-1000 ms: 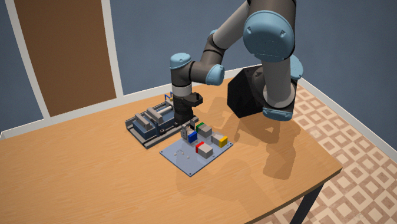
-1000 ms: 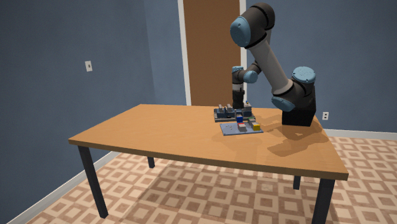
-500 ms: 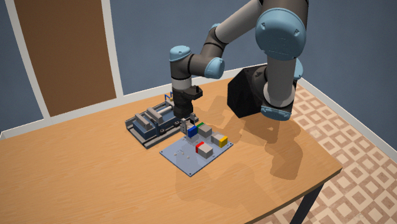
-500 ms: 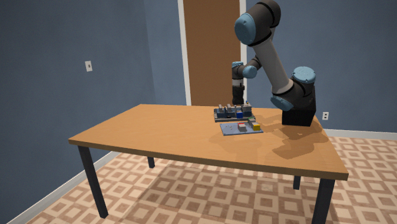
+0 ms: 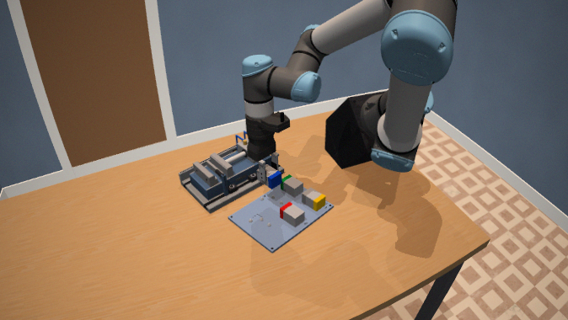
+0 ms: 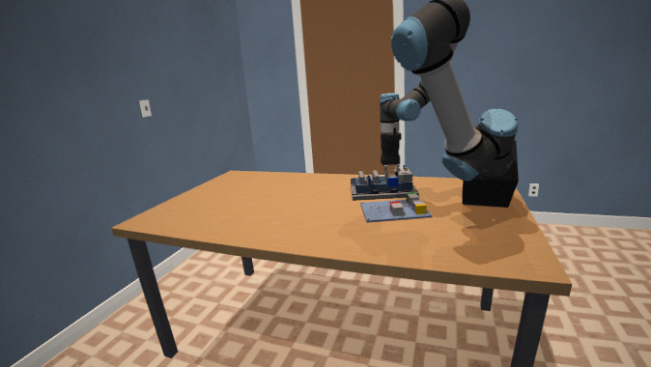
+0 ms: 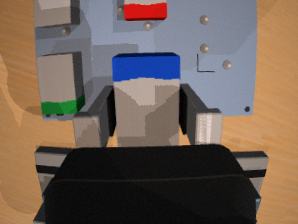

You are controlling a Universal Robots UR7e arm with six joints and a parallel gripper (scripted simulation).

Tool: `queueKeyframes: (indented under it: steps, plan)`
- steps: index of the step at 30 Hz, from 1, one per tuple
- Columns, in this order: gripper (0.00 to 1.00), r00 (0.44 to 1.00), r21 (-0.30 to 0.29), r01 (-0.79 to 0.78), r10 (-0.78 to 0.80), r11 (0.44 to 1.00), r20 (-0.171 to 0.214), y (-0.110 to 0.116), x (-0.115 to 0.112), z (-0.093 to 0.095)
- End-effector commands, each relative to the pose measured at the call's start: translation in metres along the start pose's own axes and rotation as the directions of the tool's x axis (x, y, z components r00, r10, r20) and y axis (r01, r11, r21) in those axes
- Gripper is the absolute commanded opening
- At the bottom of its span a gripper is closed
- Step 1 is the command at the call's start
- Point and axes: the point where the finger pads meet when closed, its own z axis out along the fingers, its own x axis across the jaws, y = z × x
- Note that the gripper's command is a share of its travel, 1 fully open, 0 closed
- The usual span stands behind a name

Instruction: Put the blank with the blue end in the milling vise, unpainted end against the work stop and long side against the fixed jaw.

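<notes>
My gripper [image 5: 270, 172] [image 6: 391, 178] [image 7: 147, 100] is shut on the blank with the blue end [image 5: 274, 179] [image 6: 392, 182] [image 7: 147, 70]. It grips the grey body by its long sides and holds the blank in the air over the plate's edge nearest the vise. The painted end points away from the wrist, toward the plate's middle. The blue milling vise [image 5: 219, 174] [image 6: 369, 185] stands just beside and behind the gripper, with its jaws apart. The work stop is too small to make out.
The grey plate [image 5: 261, 229] [image 6: 377, 212] [image 7: 226, 16] carries the green-ended blank [image 5: 292, 186] [image 7: 59, 83], the yellow-ended blank [image 5: 315, 200] [image 6: 420, 208] and the red-ended blank [image 5: 292, 213] [image 6: 397, 208], all apart from one another. The arm's black base [image 5: 350, 135] stands to the right.
</notes>
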Motion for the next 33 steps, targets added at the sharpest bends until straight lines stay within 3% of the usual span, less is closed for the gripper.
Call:
queueKeyframes:
  steps: [1, 3, 8, 33]
  plan:
    - [0.00, 1.000, -0.001, 0.000, 0.000, 1.000, -0.001, 0.000, 0.000, -0.001]
    - [0.00, 1.000, -0.001, 0.000, 0.000, 1.000, -0.001, 0.000, 0.000, -0.001]
    - [0.00, 1.000, -0.001, 0.000, 0.000, 1.000, 0.000, 0.000, 0.000, -0.046]
    - [0.00, 1.000, -0.001, 0.000, 0.000, 1.000, 0.000, 0.000, 0.000, -0.046]
